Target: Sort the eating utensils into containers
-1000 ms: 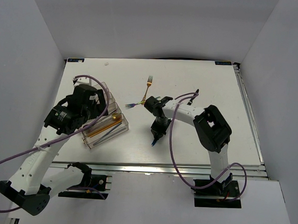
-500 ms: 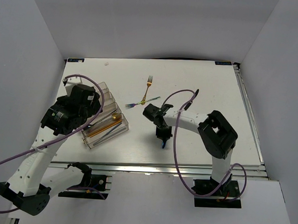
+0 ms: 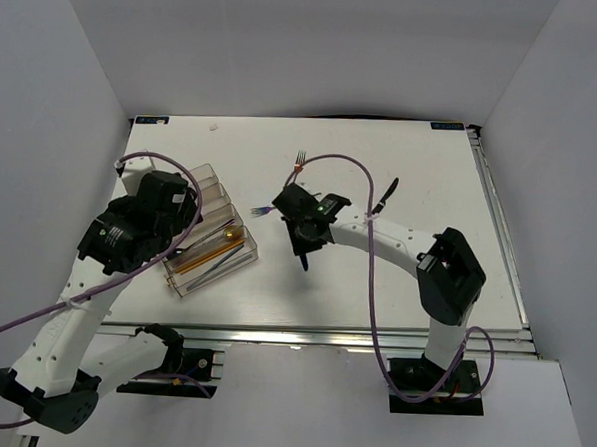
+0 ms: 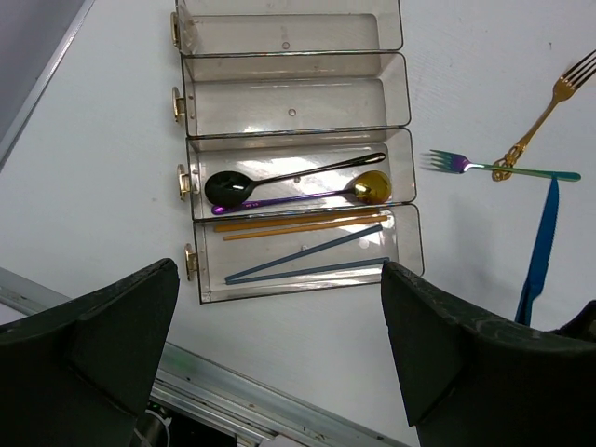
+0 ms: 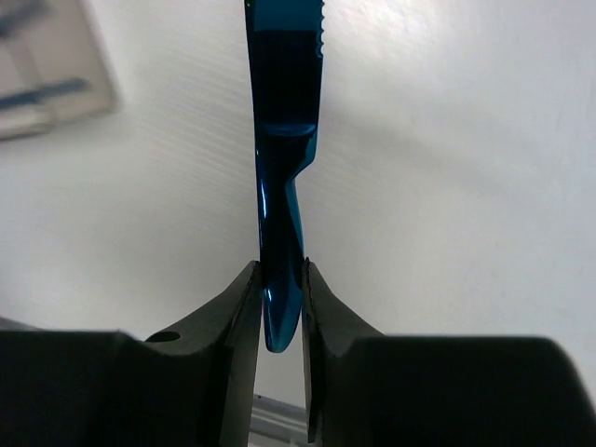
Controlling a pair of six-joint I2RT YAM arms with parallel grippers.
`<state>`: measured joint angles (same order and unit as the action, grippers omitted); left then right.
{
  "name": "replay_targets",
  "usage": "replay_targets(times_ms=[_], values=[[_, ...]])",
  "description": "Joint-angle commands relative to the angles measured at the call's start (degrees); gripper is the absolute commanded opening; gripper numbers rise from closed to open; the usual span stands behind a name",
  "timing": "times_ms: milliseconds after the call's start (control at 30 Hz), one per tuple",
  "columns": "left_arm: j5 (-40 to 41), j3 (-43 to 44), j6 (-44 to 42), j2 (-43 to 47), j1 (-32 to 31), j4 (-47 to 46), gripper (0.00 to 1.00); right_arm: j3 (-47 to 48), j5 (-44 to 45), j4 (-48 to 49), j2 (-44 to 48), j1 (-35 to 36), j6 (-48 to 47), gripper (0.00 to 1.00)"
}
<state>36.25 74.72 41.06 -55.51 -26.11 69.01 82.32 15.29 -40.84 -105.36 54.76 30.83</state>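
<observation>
Top view: I read my right claw at mid-surface, pinching the blue knife. The tray lies at its 9 o'clock, the iridescent fork at 10 o'clock and the gold fork at 12 o'clock.

Left wrist view: my left claw is spread wide above the tray. The third compartment holds a black spoon and a gold-bowled spoon. The 6 o'clock compartment holds gold sticks and blue sticks. At 3 o'clock, both forks lie crossed.

Right wrist view: the right claw clamps the knife's handle, with the serrated end pointing to 12 o'clock.
</observation>
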Motion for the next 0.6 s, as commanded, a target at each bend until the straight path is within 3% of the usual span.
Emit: replay_targets(times_ms=[0,200,333,433,567], values=[[0.8,-0.1,1.8,2.2,-0.3,0.6,0.98,9.3,-2.5,4.6,-0.8,1.7,-14.0,0.0],[0.9,-0.9,2.3,4.7,-0.3,0.1,0.98,25.0,-6.6,1.6,-9.9,2.5,-23.3,0.0],[-0.9,-2.5,2.5,6.6,-0.3,-1.9,0.98,38.2,-5.1,-0.4,-17.2,4.4,-32.1,0.0],[-3.9,-3.4,2.5,8.6,-0.3,-4.2,0.98,43.1,-4.7,0.3,-21.0,4.4,-35.8,0.0],[-11.9,-8.0,5.0,9.8,-0.3,-8.6,0.98,47.3,-9.5,1.6,-20.9,4.0,-32.5,0.0]])
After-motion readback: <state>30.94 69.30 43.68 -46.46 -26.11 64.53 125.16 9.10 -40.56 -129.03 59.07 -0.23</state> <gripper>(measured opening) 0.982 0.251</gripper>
